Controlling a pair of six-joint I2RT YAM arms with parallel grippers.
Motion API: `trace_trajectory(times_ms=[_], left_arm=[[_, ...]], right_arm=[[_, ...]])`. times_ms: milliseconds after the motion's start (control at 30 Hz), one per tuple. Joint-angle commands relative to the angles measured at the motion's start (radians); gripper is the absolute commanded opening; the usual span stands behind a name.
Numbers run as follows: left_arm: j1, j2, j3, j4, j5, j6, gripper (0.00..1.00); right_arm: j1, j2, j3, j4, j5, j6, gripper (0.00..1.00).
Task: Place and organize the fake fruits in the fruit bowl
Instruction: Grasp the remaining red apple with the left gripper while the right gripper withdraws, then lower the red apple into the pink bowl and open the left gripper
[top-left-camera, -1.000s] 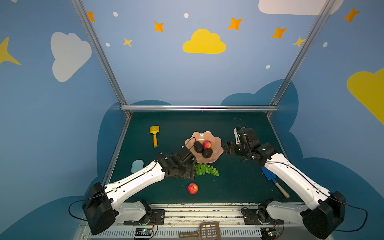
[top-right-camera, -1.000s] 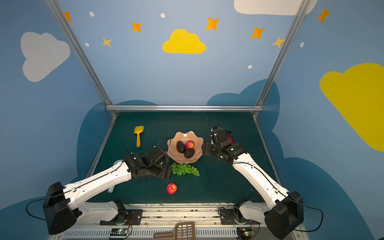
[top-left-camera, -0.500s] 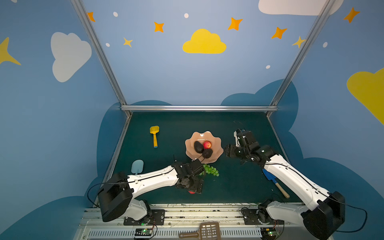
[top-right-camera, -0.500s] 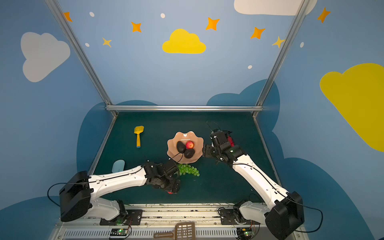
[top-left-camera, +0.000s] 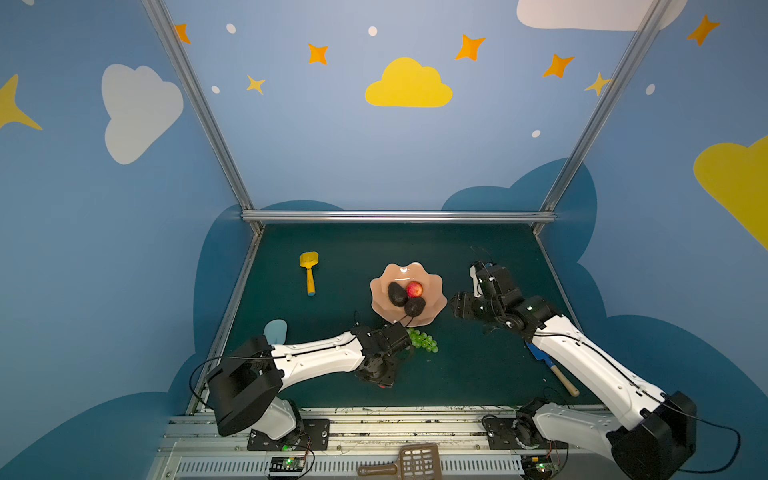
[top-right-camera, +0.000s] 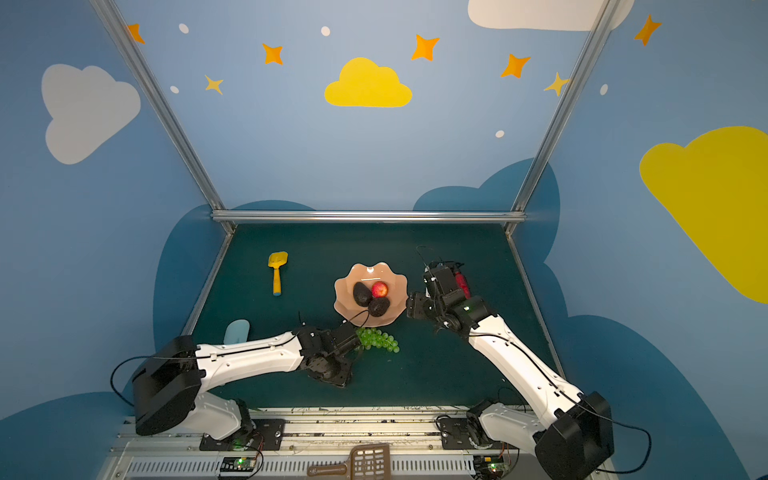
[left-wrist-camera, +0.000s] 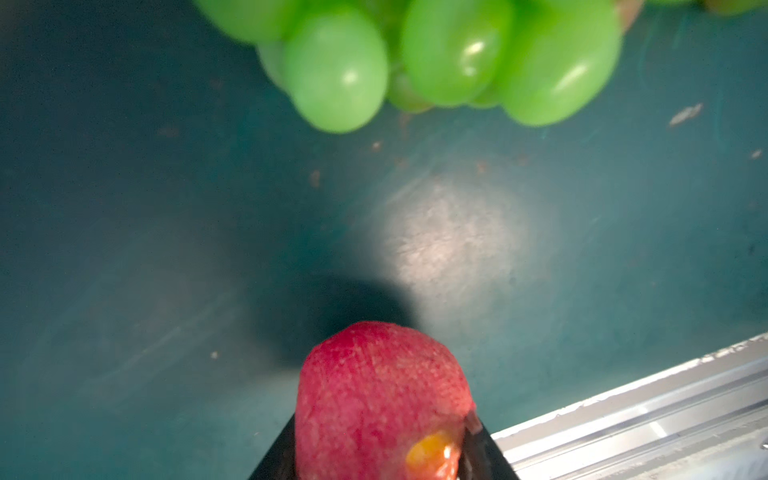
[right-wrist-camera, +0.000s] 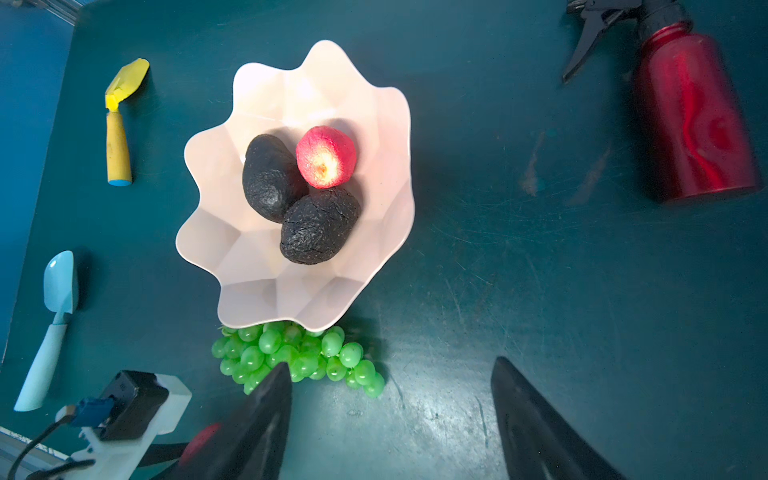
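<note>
The left fingers (left-wrist-camera: 277, 457) are clamped on a glossy red apple (left-wrist-camera: 382, 399), one black finger on either side of it, low over the dark teal-green surface (top-left-camera: 353, 249) near its front edge; whether the apple is clear of the surface cannot be told. In a top view only a sliver of that apple (top-left-camera: 382, 385) shows beneath the left wrist. Just beyond the held apple lies the bunch of small light-green grapes (left-wrist-camera: 457, 54), on the surface and outside the bowl, right beside its near rim (top-left-camera: 422, 341). The right fingers (right-wrist-camera: 257, 419) stand wide apart with nothing between them, hovering above bare surface just to the right of the bowl. The wide, shallow, glossy peach-pink bowl with a wavy scalloped rim (right-wrist-camera: 291, 83) sits near the middle of the surface and holds three fruits bunched together: two dark, bumpy avocados (right-wrist-camera: 270, 178) (right-wrist-camera: 318, 226) touching each other, and a second red apple (right-wrist-camera: 326, 156) resting against both, its pale end turned upward. Farther out, a yellow toy shovel (top-left-camera: 308, 272) lies to the left of the bowl, well apart from it, and a light-blue plastic scoop (top-left-camera: 275, 330) lies near the left edge beside the left arm. A red spray bottle with a black trigger head (right-wrist-camera: 694, 116) lies on its side behind the right wrist, and a blue tool with a wooden handle (top-left-camera: 552, 368) lies partly under the right arm.
</note>
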Motion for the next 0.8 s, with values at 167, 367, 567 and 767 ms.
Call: trace_trajectory(times_ms=[167,367,567,767], left_arm=[[0.155,-0.163,0.131,-0.134,-0.121,0.060,0.50],[0.327,-0.121,0.276,-0.054,-0.096,0.186,0.54],[0.382,0.088,0.418,-0.026,-0.043,0.272,0.54],[0.385,0.248,0.530,-0.013,0.001,0.294,0.56]], right_arm=[[0.001,-0.004,-0.017,-0.052,-0.102,-0.022,0.74],[0.158,-0.027,-0.067,-0.104,-0.092,-0.100,0.76],[0.292,-0.056,-0.153,-0.073,-0.096,-0.093,0.78],[0.316,-0.051,-0.202,-0.016,-0.098,-0.087,0.78]])
